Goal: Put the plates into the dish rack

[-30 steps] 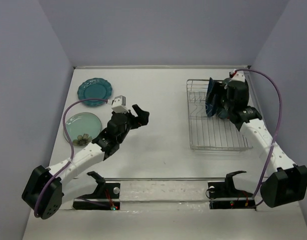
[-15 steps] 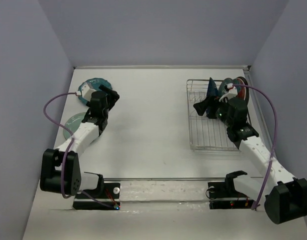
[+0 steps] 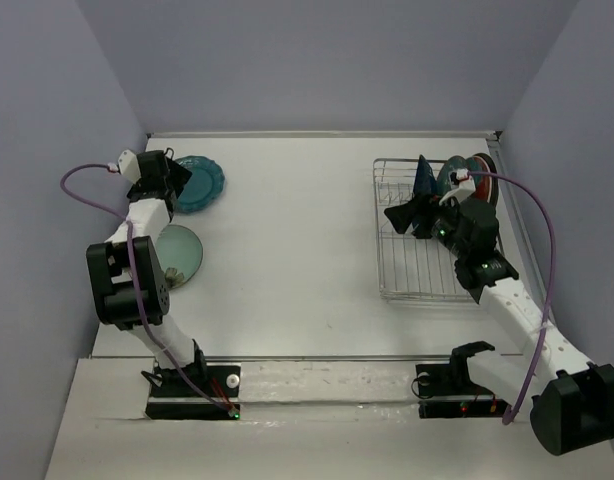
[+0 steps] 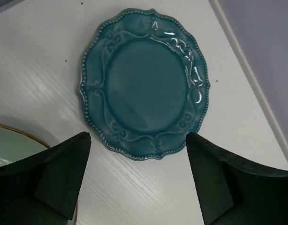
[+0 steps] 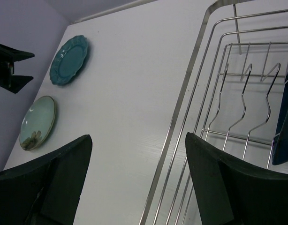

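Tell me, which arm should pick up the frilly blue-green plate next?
The left arm, most likely. Its open left gripper hovers close to the scalloped teal plate, with nothing in between. The right gripper, open too, is far off on the other side at the dish rack.

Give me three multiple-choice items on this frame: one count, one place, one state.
1. Plates flat on the table, outside the dish rack: A none, B two, C four
2. The scalloped teal plate lies: A far left, B near right, C centre
3. The left gripper has its jaws: A shut on a plate, B shut and empty, C open and empty
Answers:
1 B: the teal one and the pale mint plate lie there.
2 A: it sits by the left wall in the top view.
3 C: the wrist view shows them spread, the plate untouched.
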You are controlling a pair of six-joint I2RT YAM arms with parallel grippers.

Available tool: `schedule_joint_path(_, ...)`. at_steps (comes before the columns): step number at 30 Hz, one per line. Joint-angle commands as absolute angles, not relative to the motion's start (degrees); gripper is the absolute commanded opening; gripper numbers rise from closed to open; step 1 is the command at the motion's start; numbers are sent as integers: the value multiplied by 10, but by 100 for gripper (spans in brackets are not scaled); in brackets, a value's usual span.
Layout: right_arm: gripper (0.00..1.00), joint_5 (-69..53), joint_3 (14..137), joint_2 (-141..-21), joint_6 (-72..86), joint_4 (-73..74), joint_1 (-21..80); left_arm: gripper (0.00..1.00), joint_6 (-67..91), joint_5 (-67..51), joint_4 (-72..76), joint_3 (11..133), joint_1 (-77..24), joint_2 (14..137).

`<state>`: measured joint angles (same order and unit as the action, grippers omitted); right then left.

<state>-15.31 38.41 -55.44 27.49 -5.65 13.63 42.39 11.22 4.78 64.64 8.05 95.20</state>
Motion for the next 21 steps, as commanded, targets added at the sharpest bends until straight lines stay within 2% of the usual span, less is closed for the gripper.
schedule_joint_path(1,85,-164,381,-541,279,-104,142,94,383,95,11,679,112,972)
schedule_joint_path(11,85,-173,381,-547,279,-107,142,93,369,67,6,716,136,1051)
schedule_joint_path(21,84,-185,376,-541,278,-113,142,88,388,30,27,745,144,1109)
